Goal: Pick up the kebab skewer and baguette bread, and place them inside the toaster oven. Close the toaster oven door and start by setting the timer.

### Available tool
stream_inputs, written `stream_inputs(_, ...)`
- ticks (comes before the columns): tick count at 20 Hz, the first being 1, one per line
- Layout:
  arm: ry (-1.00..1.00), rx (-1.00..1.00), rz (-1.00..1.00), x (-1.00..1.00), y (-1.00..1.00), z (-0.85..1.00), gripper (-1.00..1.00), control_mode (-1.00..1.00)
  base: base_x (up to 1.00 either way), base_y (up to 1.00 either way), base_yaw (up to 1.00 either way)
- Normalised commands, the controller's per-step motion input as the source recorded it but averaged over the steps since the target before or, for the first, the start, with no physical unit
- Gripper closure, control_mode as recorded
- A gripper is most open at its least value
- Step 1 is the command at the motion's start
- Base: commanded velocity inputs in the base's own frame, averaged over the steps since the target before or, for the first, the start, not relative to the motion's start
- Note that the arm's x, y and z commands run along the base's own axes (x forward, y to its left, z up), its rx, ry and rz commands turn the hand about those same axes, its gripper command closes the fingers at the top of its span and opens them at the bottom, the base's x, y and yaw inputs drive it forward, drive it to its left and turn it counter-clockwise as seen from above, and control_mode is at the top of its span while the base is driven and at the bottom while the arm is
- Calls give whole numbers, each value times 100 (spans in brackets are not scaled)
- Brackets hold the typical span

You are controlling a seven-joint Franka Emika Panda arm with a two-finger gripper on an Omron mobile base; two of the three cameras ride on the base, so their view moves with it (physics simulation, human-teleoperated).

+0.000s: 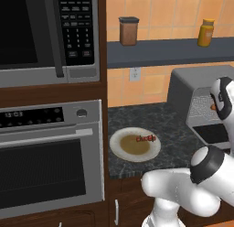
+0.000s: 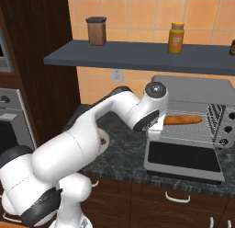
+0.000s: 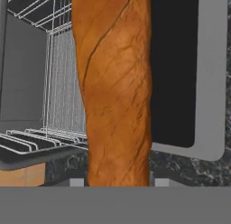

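Left base view: kebab skewer (image 1: 146, 138) lying on the plate (image 1: 119, 150) at about 2 o'clock from its centre, on dark counter (image 1: 137, 116); toaster oven (image 1: 192, 91) at 3 o'clock, door (image 1: 214, 133) dropped open.

Right base view: baguette bread (image 2: 183, 120) held level over the wire rack (image 2: 190, 139), reaching into the oven mouth; gripper (image 2: 159, 122) at its 9 o'clock end, apparently clamped on it, fingers largely hidden.

Hand view: baguette running from 6 to 12 o'clock, rack at 9 o'clock, open door at 3 o'clock.
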Motion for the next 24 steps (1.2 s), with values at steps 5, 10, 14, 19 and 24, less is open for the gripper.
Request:
stream_inputs(5, 0, 6, 0, 39, -40, 0, 100, -100, 0, 0, 0)
stream_inputs(10, 1, 0, 0, 34, -12, -15, 100, -100, 0, 0, 0)
stream_inputs(14, 3, 0, 0, 16, 0, -14, 100, -100, 0, 0, 0)
stream_inputs(19, 1, 0, 0, 12, 0, -22, 100, -100, 0, 0, 0)
stream_inputs(24, 1, 0, 0, 12, 0, -11, 100, -100, 0, 0, 0)
